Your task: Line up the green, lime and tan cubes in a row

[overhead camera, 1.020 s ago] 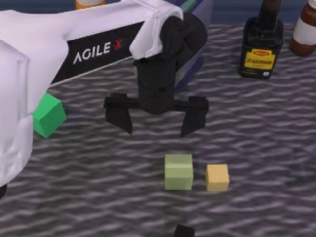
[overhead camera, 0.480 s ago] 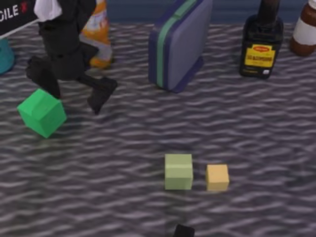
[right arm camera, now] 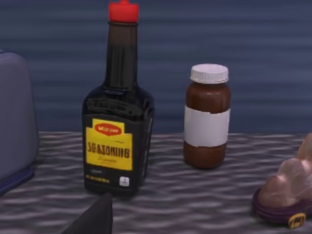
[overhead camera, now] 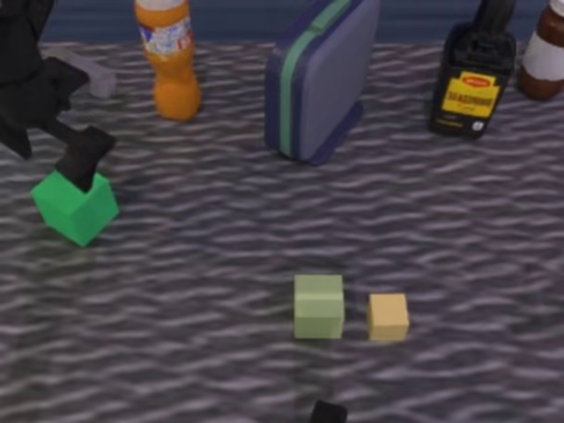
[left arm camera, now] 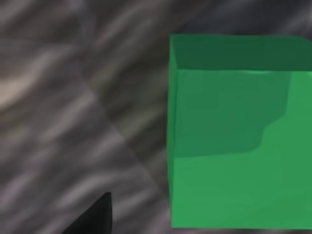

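Observation:
The green cube [overhead camera: 75, 207] sits at the table's left, turned at an angle. My left gripper [overhead camera: 48, 150] hangs open just over its far side, with one dark finger [overhead camera: 84, 160] at the cube's top far edge and the other off to the left. In the left wrist view the green cube [left arm camera: 239, 136] fills the frame close up beside one fingertip [left arm camera: 97, 214]. The lime cube [overhead camera: 318, 306] and the smaller tan cube [overhead camera: 388, 316] stand side by side near the front middle, a small gap between them. My right gripper [right arm camera: 139, 214] is parked mostly out of the top view, open.
The dark tip of my right gripper shows at the front edge below the lime cube. Along the back stand an orange bottle [overhead camera: 172, 57], a purple case [overhead camera: 322, 75], a seasoning bottle [overhead camera: 471, 84] and a brown jar [overhead camera: 542, 57]. A brownish object [right arm camera: 287, 190] rests near the right arm.
My left arm has swung from above the table's middle to the left and come down onto the green cube, its gripper staying open. None of the cubes has moved.

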You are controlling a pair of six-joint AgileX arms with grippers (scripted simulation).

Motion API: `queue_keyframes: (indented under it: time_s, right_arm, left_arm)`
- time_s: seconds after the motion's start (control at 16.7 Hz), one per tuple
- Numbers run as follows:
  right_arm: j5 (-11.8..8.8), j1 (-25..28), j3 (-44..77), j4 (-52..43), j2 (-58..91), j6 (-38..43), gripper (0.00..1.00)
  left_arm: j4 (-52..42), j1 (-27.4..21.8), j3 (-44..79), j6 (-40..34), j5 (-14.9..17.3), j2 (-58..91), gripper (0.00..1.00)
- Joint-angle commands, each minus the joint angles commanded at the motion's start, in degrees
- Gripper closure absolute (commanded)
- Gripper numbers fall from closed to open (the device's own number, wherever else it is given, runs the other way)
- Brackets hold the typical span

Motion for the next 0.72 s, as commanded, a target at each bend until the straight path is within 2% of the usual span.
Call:
queue_keyframes:
  time_s: [0.36, 0.72]
  right_arm:
    - [0.00, 0.00, 0.00, 0.00, 0.00, 0.00, 0.00]
    - [0.00, 0.00, 0.00, 0.00, 0.00, 0.00, 0.00]
  left_arm:
    - [0.92, -0.18, -0.64, -0.10, -0.03, 0.43, 0.00]
    - [12.77, 0.01, -8.40, 0.07, 0.04, 4.27, 0.00]
